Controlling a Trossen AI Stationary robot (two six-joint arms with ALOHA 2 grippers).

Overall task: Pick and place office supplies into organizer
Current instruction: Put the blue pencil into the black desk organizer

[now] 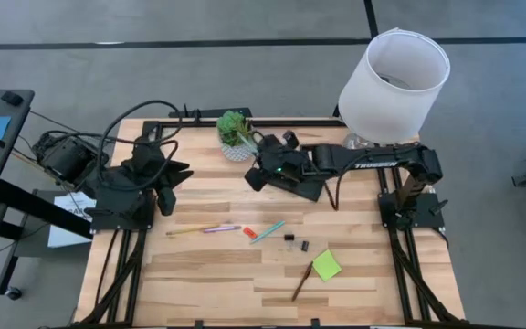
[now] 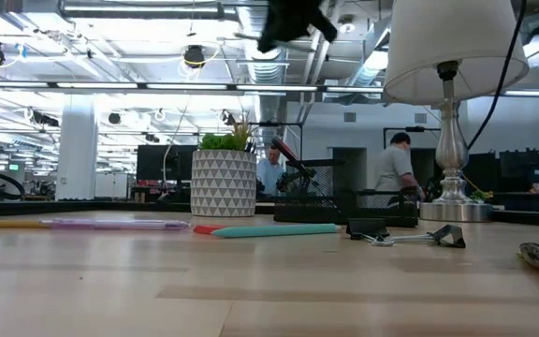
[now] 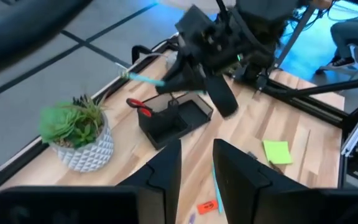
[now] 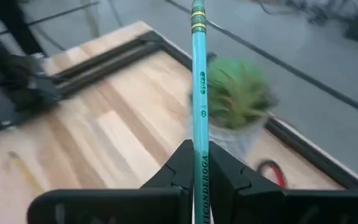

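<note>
Clamped together on a thin teal pencil (image 4: pixel 197 93), my right gripper (image 4: pixel 196 163) hangs above the small black rectangular desk organizer (image 3: pixel 173 119) at the back of the wooden table (image 1: pixel 208 274), the pencil's long axis running straight out past the fingertips toward the spiky green plant in its white patterned pot (image 1: pixel 236 135). I judge that axis has to be tipped down into the taller pen compartment; the red-handled scissors (image 3: pixel 139 106) already sit at that end of the organizer. My left gripper (image 3: pixel 196 163), nearer the pens than the organizer, waits at its side with jaws slightly apart and empty, while a second teal pen (image 1: pixel 268 231), a lime-green square sticky-note pad (image 1: pixel 326 266) and a small orange-red eraser (image 1: pixel 248 232) lie loose in front
</note>
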